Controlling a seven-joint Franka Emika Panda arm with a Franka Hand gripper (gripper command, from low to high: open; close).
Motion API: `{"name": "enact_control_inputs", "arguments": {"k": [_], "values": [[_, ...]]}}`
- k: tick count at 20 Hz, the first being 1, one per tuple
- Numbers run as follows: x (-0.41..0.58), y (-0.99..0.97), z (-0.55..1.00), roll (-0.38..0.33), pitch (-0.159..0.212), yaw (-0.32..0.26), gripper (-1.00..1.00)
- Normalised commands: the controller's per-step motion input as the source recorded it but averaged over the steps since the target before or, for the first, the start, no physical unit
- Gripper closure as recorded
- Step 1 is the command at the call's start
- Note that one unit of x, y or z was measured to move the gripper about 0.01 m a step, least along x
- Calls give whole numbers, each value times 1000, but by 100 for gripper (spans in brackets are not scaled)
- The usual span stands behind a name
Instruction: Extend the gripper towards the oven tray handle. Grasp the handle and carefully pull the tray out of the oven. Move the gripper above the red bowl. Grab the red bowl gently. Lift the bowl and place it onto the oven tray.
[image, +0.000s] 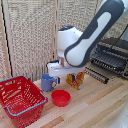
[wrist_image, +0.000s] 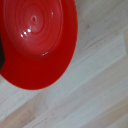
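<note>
The small red bowl (image: 61, 97) sits on the wooden table, in front of the blue mug. It fills much of the wrist view as a shiny red bowl (wrist_image: 32, 42) seen from straight above. My gripper (image: 60, 73), a flat white block on the arm, hovers above the bowl without touching it. Its fingers show in the exterior view, but not clearly in the wrist view. At the exterior view's right stands the dark oven (image: 118, 46), with the wire tray (image: 106, 60) drawn forward out of its mouth.
A blue mug (image: 48, 82) stands just behind the bowl, and an orange packet (image: 76, 80) stands beside it. A large red basket (image: 20, 99) sits at the exterior view's left. The oven's flap door (image: 97, 75) hangs open below the tray. A slatted screen stands behind the table.
</note>
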Motion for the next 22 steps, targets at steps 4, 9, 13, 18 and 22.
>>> {"name": "enact_control_inputs", "arguments": {"k": [4, 9, 13, 18, 22], "values": [[0, -341, -192, 79, -64, 0, -100], [29, -250, -269, 67, -22, 0, -100], [121, -21, -372, 27, 7, -1, -100], [170, 0, -337, 1, 38, -1, -100], [60, -17, -331, -14, 105, 0, -100]]}}
